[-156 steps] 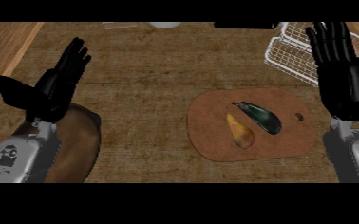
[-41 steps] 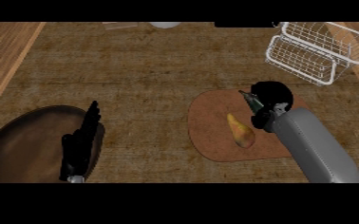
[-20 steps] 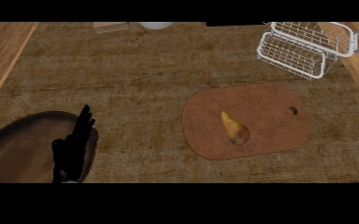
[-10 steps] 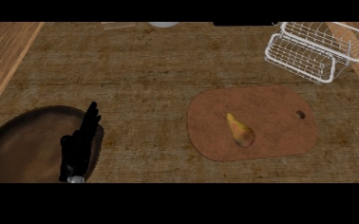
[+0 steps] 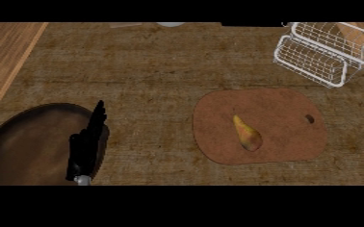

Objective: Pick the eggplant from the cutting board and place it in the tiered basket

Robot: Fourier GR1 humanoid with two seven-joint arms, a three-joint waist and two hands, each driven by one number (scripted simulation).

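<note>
1. On the cutting board [image 5: 274,125] I now see only the yellow-orange pear-shaped fruit [image 5: 246,132]; the eggplant that lay beside it earlier is gone from the board
2. My right hand is out of the head view; two seconds back it was curled over the board's upper middle, a second back it had already left, so I can't tell its state now
3. I can't see the eggplant anywhere, neither on the worktop nor in the visible part of the tiered basket [image 5: 320,53] at the worktop's far right corner, whose wire trays show no dark shape
4. My judgement: the pick has been made and the eggplant is probably with the unseen hand, but I can't confirm that from here
5. My left hand [image 5: 86,146] rests released, fingers straight, at the worktop's near left edge over the dark oval dish [image 5: 35,144], much as it did half a second ago
6. The placing in the basket is not yet shown as done
</note>
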